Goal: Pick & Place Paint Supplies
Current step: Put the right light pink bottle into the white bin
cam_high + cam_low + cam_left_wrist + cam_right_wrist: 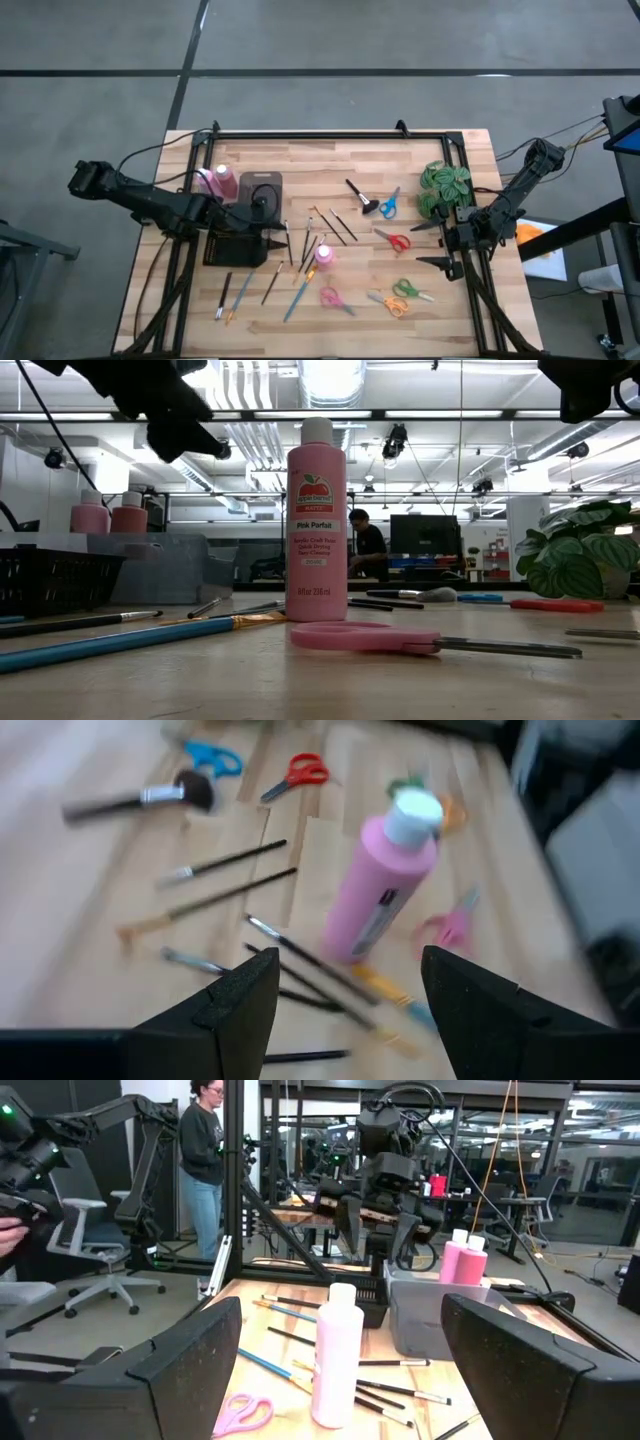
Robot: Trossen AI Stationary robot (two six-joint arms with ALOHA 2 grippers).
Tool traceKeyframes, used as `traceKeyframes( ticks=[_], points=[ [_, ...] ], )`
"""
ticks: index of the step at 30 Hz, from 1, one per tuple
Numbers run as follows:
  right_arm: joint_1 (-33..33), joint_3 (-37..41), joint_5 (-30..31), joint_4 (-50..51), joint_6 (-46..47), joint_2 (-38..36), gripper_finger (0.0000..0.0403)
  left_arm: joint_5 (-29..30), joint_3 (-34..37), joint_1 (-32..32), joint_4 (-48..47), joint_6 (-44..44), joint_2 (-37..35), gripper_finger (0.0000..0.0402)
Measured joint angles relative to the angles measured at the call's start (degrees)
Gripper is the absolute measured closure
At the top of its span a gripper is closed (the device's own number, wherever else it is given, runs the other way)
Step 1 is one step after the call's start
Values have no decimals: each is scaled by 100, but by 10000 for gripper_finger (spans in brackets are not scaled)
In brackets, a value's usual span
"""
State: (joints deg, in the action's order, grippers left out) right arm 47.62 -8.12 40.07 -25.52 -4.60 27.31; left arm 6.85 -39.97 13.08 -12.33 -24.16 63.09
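The left pincer (281,238) hangs open and empty above the black basket (235,248), two pink bottles (219,182) at its 11 o'clock. A third pink bottle (325,253) stands mid-tabletop (330,160) among scattered paintbrushes (299,290). At 3 o'clock, the right pincer (432,245) waits, open.

Left wrist view blurred; pink scissors (447,925) in plain view right of pink bottle (382,880).

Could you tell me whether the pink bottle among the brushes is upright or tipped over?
Upright: the pink bottle stands on its base, white cap on top, in the low view.
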Motion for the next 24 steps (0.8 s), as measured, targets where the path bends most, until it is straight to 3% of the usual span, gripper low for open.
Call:
traceKeyframes(
  ticks=[2, 11, 17, 24],
  points=[
    [-1, 0, 0, 0, -3, -1, 62, 19, -38, -13, 26, -353, 0, 156],
    [-4, 0, 0, 2, -7, -4, 62, 91, -823, 96, -493, -40, 331, 156],
    [-4, 0, 0, 8, 4, 15, 62, 417, -1896, 114, -1812, -326, 1053, 156],
    [-2, 0, 0, 31, -7, 15, 62, 514, -2973, 131, -2073, -312, 2241, 156]
  ],
)
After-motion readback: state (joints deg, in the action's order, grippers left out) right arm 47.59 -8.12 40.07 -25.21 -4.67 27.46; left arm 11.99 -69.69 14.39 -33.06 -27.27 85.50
